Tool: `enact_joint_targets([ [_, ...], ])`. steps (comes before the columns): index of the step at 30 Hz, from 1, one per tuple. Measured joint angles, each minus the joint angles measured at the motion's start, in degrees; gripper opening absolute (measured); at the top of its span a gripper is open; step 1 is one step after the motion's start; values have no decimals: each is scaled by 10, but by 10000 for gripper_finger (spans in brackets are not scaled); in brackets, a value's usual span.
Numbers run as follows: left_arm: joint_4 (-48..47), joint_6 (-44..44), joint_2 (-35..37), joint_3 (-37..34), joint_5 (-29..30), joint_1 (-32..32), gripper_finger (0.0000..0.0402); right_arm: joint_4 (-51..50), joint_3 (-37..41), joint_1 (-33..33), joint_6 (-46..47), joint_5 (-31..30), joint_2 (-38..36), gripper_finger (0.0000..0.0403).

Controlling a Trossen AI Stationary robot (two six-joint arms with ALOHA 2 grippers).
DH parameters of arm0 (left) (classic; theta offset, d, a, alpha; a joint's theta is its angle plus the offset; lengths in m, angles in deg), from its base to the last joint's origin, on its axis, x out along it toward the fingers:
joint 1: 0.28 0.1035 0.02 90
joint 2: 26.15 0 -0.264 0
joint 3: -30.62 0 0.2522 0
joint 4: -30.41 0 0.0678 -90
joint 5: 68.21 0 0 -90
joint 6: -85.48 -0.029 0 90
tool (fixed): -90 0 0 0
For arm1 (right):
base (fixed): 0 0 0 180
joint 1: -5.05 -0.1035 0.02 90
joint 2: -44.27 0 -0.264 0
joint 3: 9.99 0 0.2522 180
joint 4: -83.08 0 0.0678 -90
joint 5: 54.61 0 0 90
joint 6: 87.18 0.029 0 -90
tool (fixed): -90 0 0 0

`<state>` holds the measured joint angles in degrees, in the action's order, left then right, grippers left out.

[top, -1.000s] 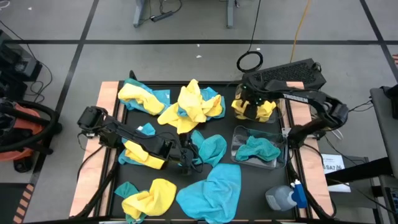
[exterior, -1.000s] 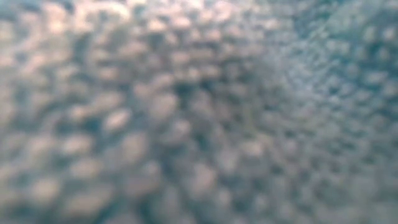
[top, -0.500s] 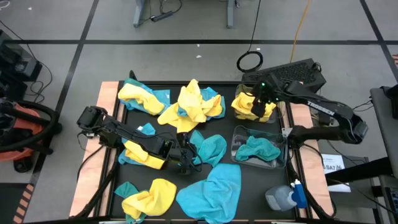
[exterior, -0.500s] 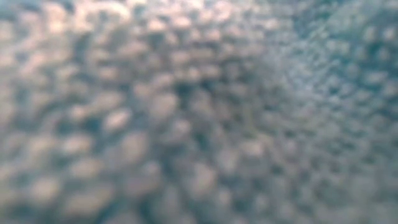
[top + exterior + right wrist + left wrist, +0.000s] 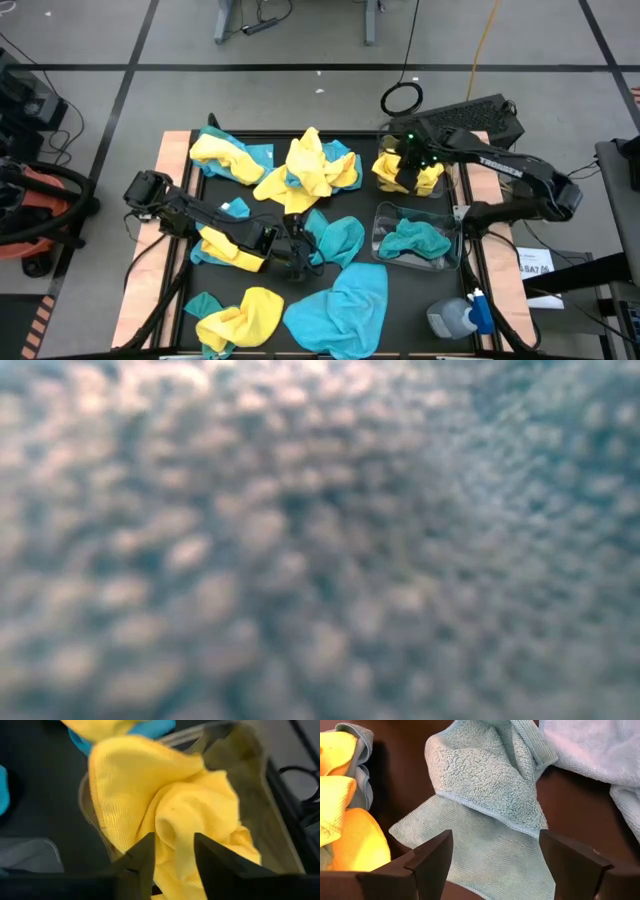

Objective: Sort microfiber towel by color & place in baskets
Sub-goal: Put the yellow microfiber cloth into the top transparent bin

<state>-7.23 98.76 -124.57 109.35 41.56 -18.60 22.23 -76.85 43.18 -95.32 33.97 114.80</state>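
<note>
1. Across the black table (image 5: 455,300), yellow and teal towels are lying scattered: a yellow and teal heap (image 5: 305,170) at the far middle, another yellow and teal pair (image 5: 228,157) at the far left, a yellow towel (image 5: 242,317) at the near left, and a large teal towel (image 5: 345,305) at the near middle.
2. Over at the right side, two clear baskets are sitting one behind the other; the far basket (image 5: 450,178) is holding crumpled yellow towels (image 5: 385,172), and the near basket (image 5: 385,215) is holding a teal towel (image 5: 415,240).
3. Above the far basket, the right gripper (image 5: 410,160) is hanging with its fingers (image 5: 142,865) slightly parted, and a fold of yellow towel (image 5: 170,820) is showing just beyond the gap; whether they are gripping it cannot be told.
4. Near the table's middle, the left gripper (image 5: 300,252) is lying low with its fingers (image 5: 432,857) spread wide, and a teal towel (image 5: 485,805) is lying on the table just beyond them, untouched.
5. Beside the left arm, a yellow towel (image 5: 228,248) is lying partly under it.
6. At the near right corner, a grey bottle (image 5: 455,318) with a blue cap is lying on its side, and a black keyboard (image 5: 470,118) is sitting behind the far basket.
7. Right against the low camera, blurred teal cloth (image 5: 320,540) is filling the whole view.
</note>
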Motion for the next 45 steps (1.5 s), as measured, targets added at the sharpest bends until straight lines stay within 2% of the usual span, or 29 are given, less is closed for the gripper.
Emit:
enact_joint_targets([
  [8,-22,16,0,0,0,-5,299,24,23,0,0,-4,98,29],
  [12,-6,15,0,0,0,-4,299,29,32,0,-2,-4,137,11],
  [16,18,14,0,0,-2,4,299,33,32,0,-1,-1,154,12],
  [20,43,14,0,0,-15,11,299,30,32,0,0,0,145,35],
  [25,60,9,0,0,-19,19,299,12,32,0,0,0,105,85],
  [34,52,10,0,0,-28,24,299,-18,32,-8,0,3,-9,182],
  [40,-11,29,0,0,-51,17,299,-21,32,-29,1,23,-84,228],
  [45,-103,75,2,0,-98,16,299,-21,32,-48,13,33,-128,248],
])
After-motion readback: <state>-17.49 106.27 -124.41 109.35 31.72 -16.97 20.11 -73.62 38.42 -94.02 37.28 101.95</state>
